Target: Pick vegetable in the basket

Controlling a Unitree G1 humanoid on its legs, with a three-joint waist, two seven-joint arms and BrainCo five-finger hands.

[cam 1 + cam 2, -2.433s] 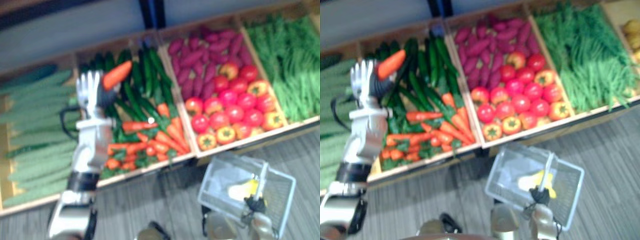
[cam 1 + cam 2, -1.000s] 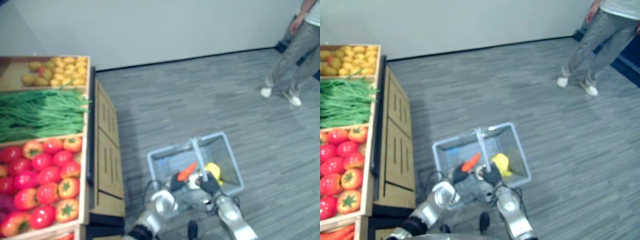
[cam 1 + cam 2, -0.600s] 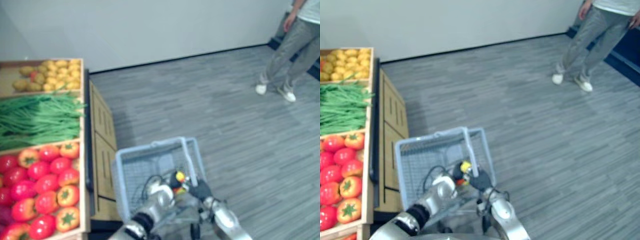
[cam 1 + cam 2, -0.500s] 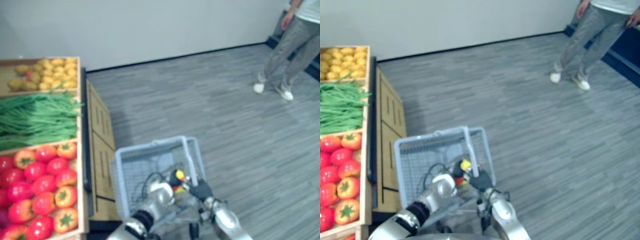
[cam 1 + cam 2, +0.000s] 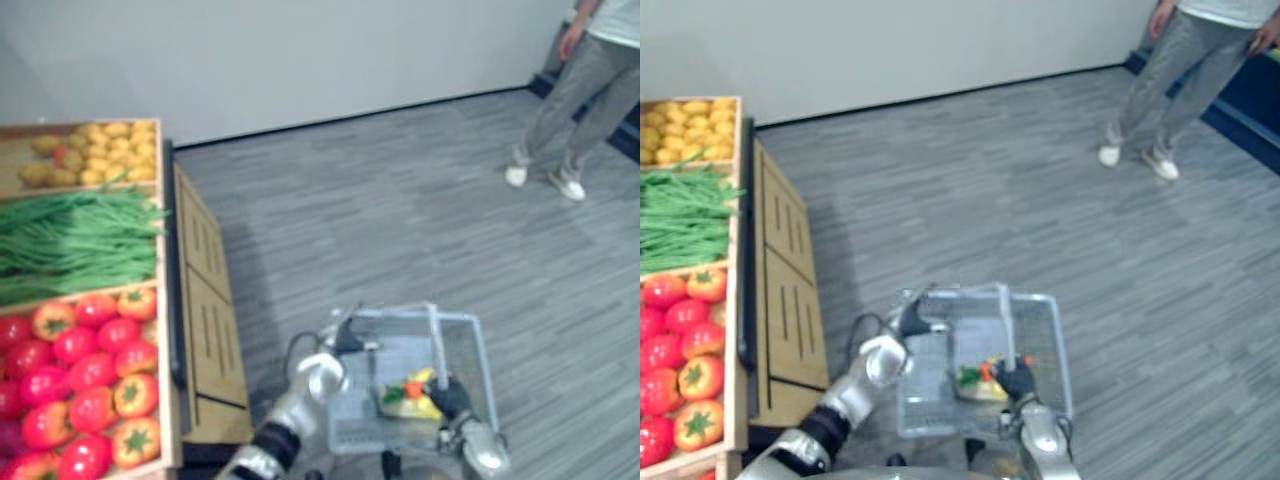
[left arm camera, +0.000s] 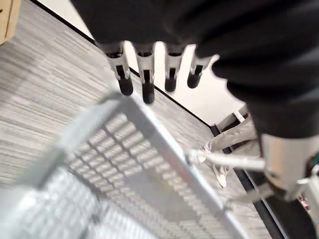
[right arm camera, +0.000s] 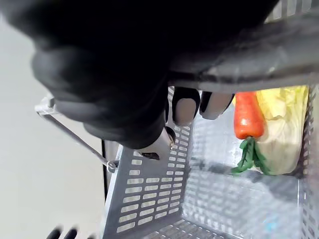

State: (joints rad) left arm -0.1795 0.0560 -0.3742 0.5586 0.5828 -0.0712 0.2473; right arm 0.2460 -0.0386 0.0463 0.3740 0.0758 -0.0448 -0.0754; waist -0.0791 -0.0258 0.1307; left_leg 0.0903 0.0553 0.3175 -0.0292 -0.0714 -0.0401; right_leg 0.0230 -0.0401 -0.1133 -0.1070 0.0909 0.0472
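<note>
Two vegetables are seen in the basket (image 5: 477, 345): a carrot (image 7: 247, 117) is laid against a pale yellow-green leafy head (image 7: 285, 130), touching it. In the right wrist view the carrot's green top is made out, pointing toward the basket's floor; from the head camera the pair is reduced to a small orange and yellow patch at the end of the basket nearest the right hand (image 5: 450, 397).

That hand is closed round the handle (image 7: 249, 62), and its dark fingertips (image 7: 185, 105) are curled under the bar, so the basket is carried above the grey floor (image 5: 400, 220).

The left hand (image 5: 908, 322) is held at the basket's other end, at its rim. In the left wrist view its fingers (image 6: 144, 74) are stretched straight in a row just over the rim and nothing is held by them; whether the rim is touched cannot be told.

Beside the robot's left a wooden stand (image 5: 205, 300) is seen, with tomatoes (image 5: 75, 345), green beans (image 5: 70, 240) and potatoes (image 5: 100, 140) laid in separate crates. Well apart, across the floor, a person's legs (image 5: 580, 90) in grey trousers and white shoes are shown.
</note>
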